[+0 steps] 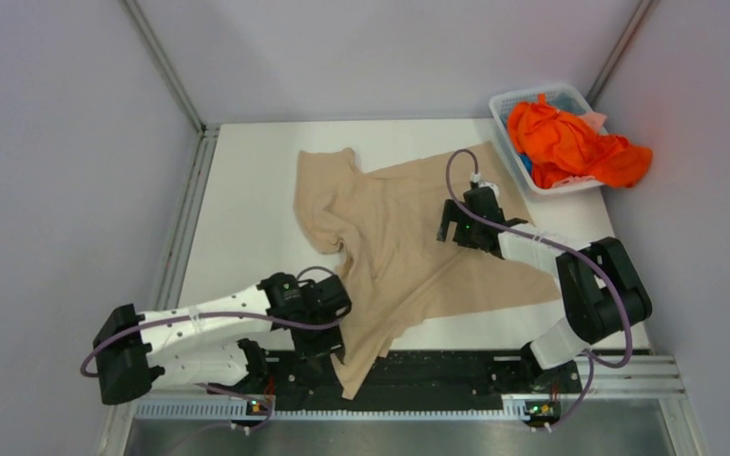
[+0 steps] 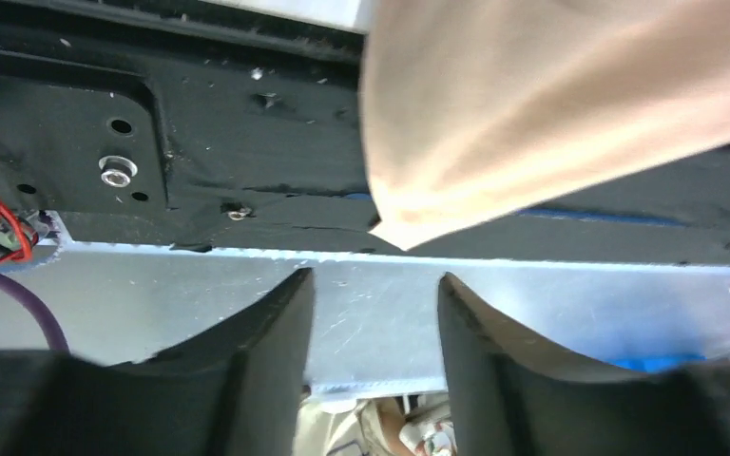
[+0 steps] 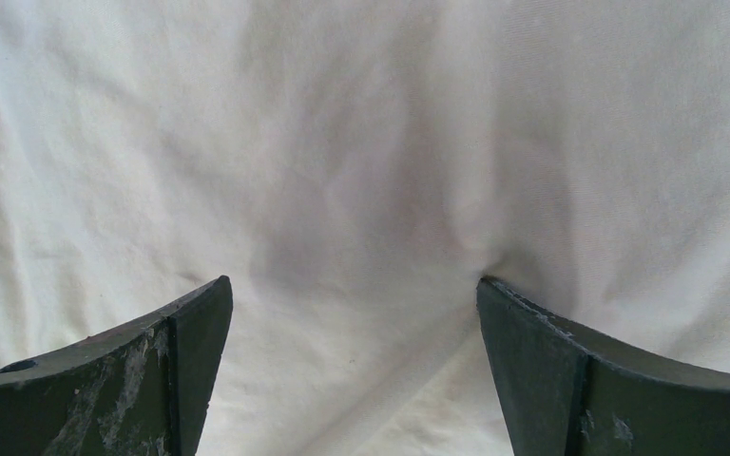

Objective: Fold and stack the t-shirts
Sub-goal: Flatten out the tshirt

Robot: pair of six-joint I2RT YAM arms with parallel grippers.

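The left end effector (image 2: pixel 375 285) is held apart, empty; the right end effector (image 3: pixel 354 290) is spread, pressed onto the beige t-shirt (image 1: pixel 404 237).

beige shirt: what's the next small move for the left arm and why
Probably ease the left gripper forward and close on the beige shirt corner. Its fingers stand open, and that corner hangs over the black rail just ahead of them, not yet between them.
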